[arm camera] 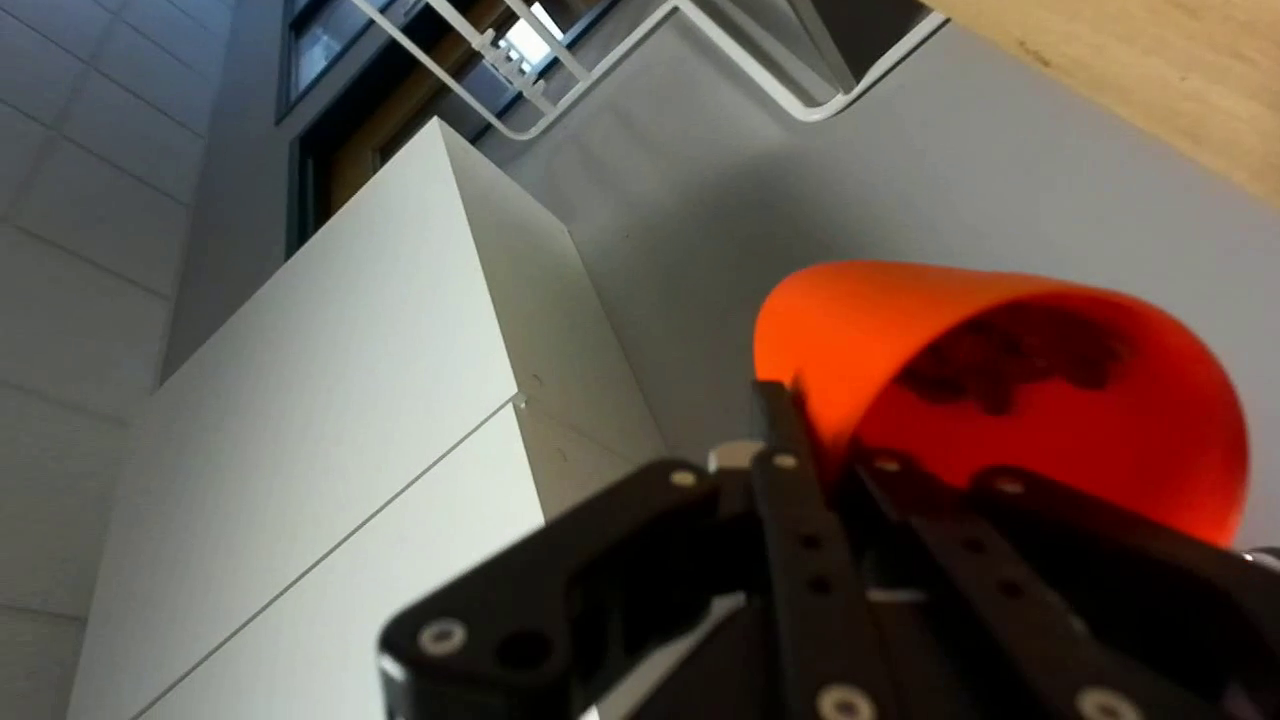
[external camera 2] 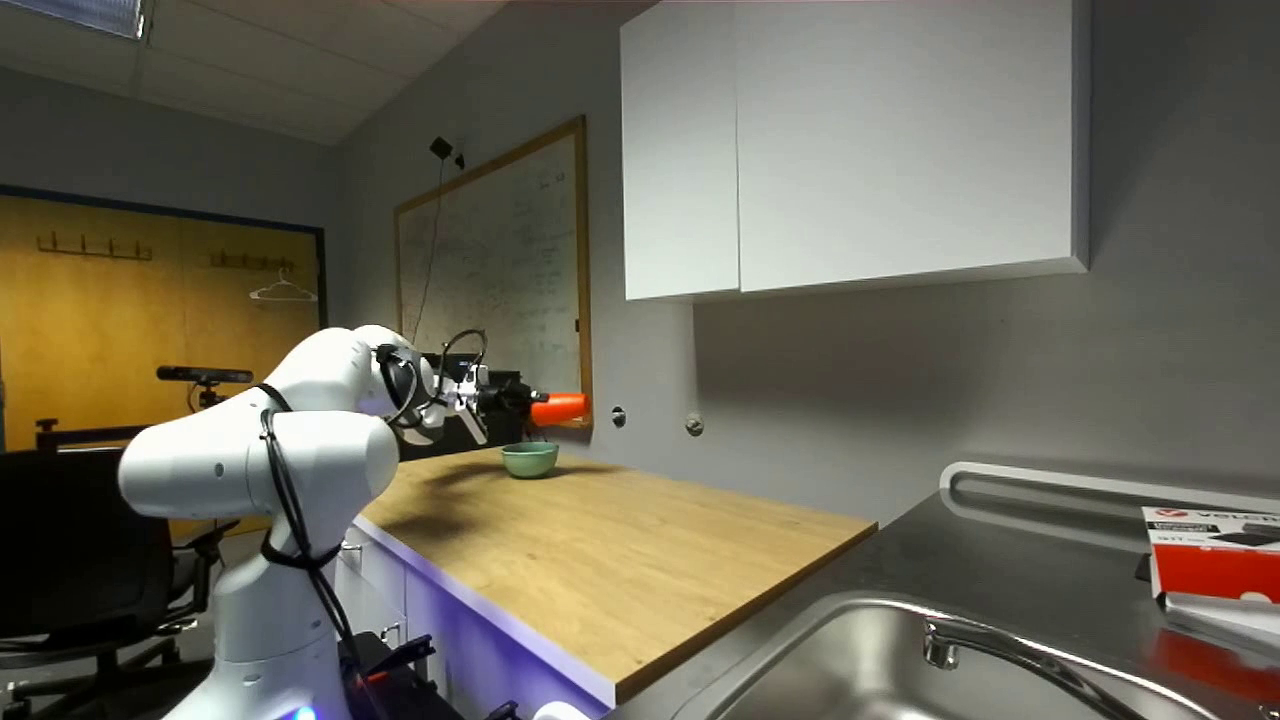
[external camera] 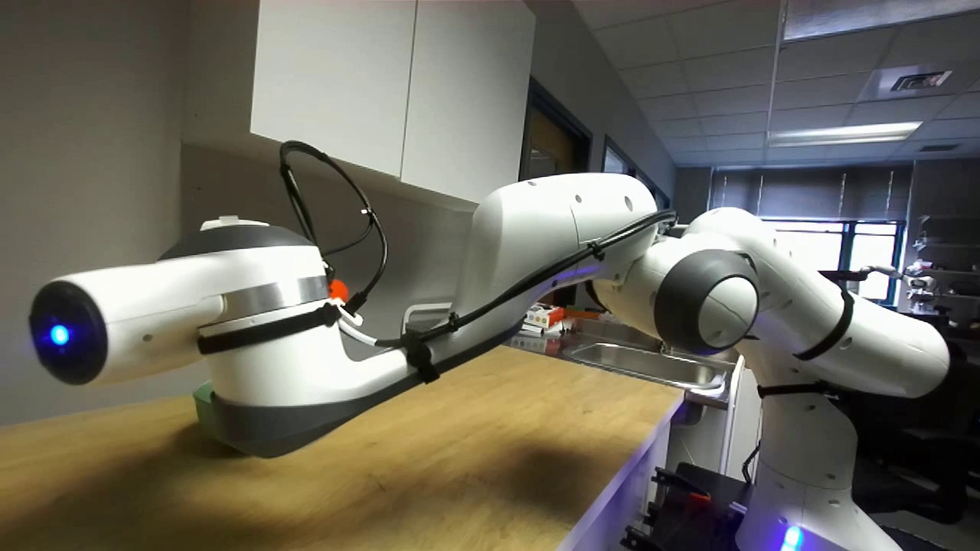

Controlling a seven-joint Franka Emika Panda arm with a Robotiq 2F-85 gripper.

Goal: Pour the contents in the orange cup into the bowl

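The orange cup (arm camera: 850, 320) lies on its side in the air in the wrist view, with several small dark pieces inside. My gripper (arm camera: 825, 440) is shut on the cup's wall near the rim, one finger outside and one inside. In an exterior view the cup (external camera 2: 562, 408) sticks out sideways from the gripper (external camera 2: 533, 400), above and slightly beyond the mint-green bowl (external camera 2: 530, 462). The bowl stands upright on the wooden table; its inside cannot be seen. In an exterior view the arm hides most of the bowl (external camera: 204, 405), and only a small orange patch of the cup (external camera: 338, 290) shows.
The wooden table (external camera 2: 620, 550) ends at a metal counter with a sink (external camera 2: 880, 640) and tap. A red and white box (external camera 2: 1215, 560) lies on the counter. White wall cabinets (external camera 2: 850, 150) hang above. A wall stands behind the table. A white wire rack (arm camera: 690, 15) shows in the wrist view.
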